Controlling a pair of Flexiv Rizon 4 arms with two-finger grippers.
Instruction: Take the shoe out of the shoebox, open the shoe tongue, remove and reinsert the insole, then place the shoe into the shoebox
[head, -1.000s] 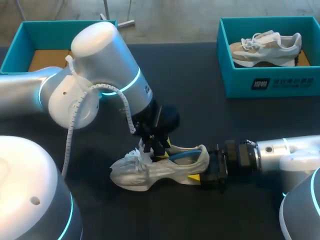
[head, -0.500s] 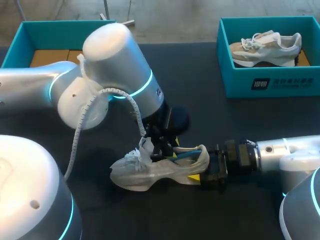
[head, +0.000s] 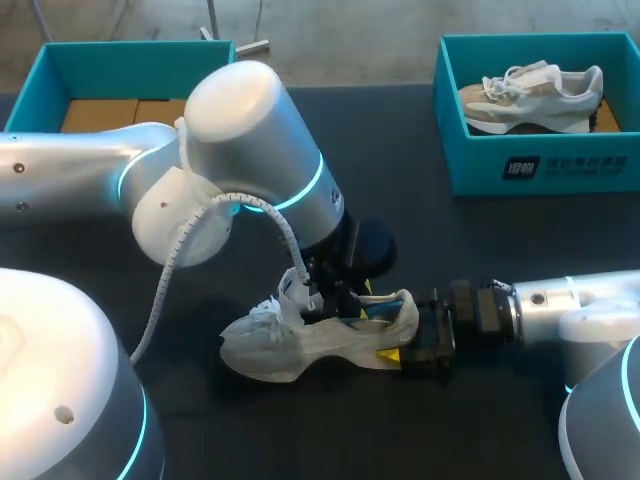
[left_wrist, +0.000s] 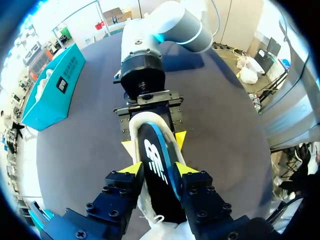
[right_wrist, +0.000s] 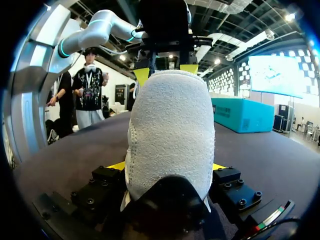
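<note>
At the middle of the dark surface (head: 420, 230), the left arm's fingers (left_wrist: 131, 168) are pinching a black foam insole with a blue edge (left_wrist: 156, 150). Their yellow tips are pressing on its two long edges from opposite sides. The insole's heel end is sitting inside the collar of a white mesh running shoe (head: 290, 345), and its front part is passing between the fingers, above the loose white laces (head: 262, 312).

The shoe is standing upright on its sole. Its toe is pointing toward the left arm's side and its heel toward the right arm's. The right arm's fingers (right_wrist: 117, 166) are clamping that heel low down, one yellow tip on each side of it, so the rounded back of the shoe is filling the right wrist view.

The left arm (head: 240, 170) is reaching down onto the shoe's opening from above, with a white coiled cable (head: 165, 275) hanging beside its wrist. The right arm (head: 540, 305) is lying low and level along the surface, coming in from the right.

At the far right, a teal cardboard shoebox (head: 540, 165) is holding a second white and beige shoe (head: 530, 95). At the far left, another teal box with a brown cardboard floor (head: 40, 85) is standing open. Both boxes are well apart from the gripped shoe.
</note>
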